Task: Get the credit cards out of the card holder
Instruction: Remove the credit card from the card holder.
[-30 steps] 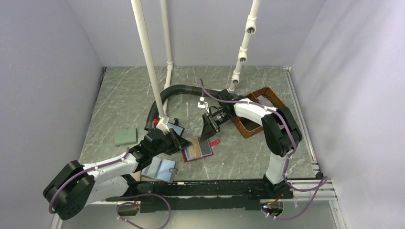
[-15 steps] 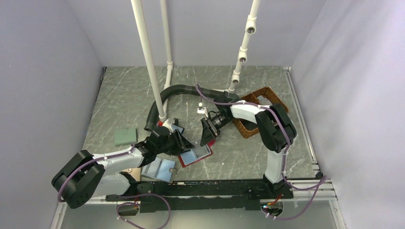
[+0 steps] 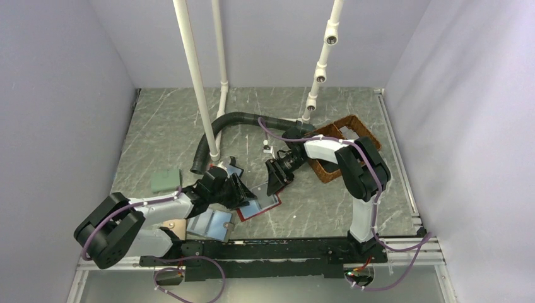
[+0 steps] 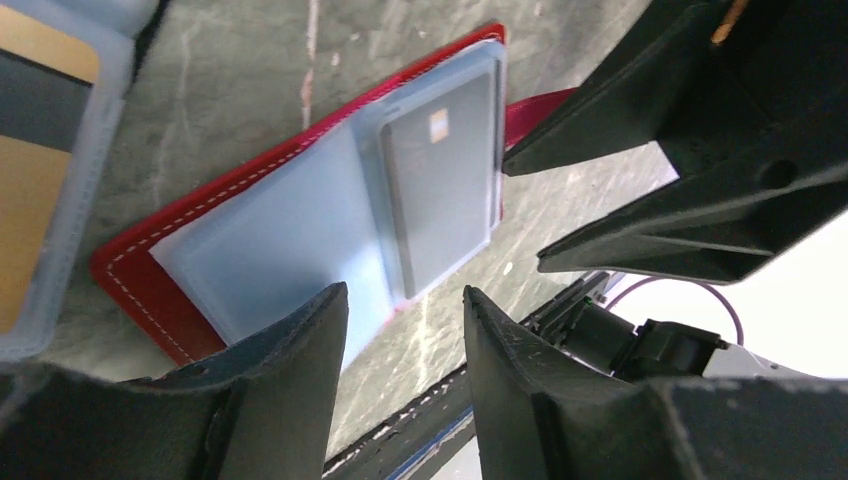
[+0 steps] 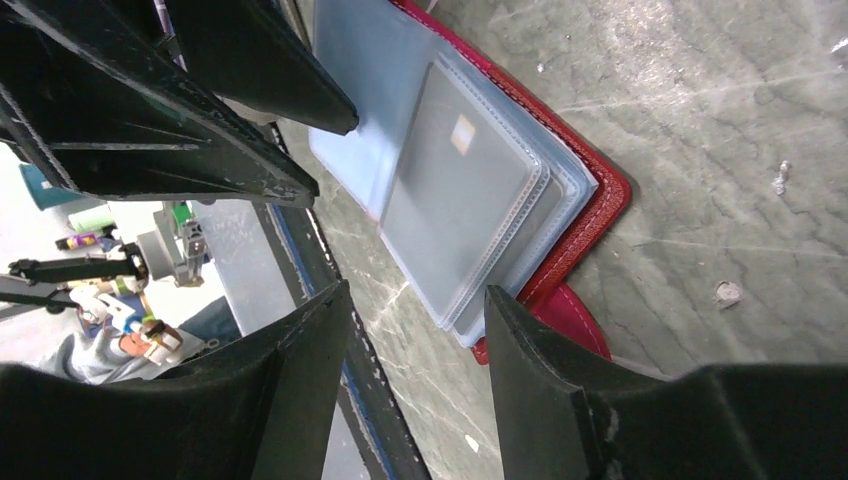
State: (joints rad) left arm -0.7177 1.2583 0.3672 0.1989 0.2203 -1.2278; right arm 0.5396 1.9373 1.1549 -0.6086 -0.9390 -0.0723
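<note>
On the marbled table (image 3: pixel 164 126): the red card holder (image 3: pixel 260 203) lies open and flat, its clear sleeves fanned upward.
Card in view: one dark credit card (image 4: pixel 440 180) sits inside the top sleeve, with a small pale square near one end. Through the plastic it looks grey from the right wrist.
Other cards: anything under the stacked sleeves cannot be made out.
Left gripper (image 4: pixel 405 300): fingers spread, nothing between them, low over one long edge of the holder. Whether they touch it cannot be told.
Right gripper (image 5: pixel 420 300): fingers spread, nothing pinched, at the opposite edge near the pull tab (image 5: pixel 575 320).
Pull tab: partly hidden by the right fingers.
Top view: both grippers cover much of the holder, but a good part of it shows between and below them.
Second case (image 4: pixel 40 150): cut off by the frame corner, with tan and grey panels showing.
Grey-blue wallet (image 3: pixel 211 224): partly under the left arm.
</note>
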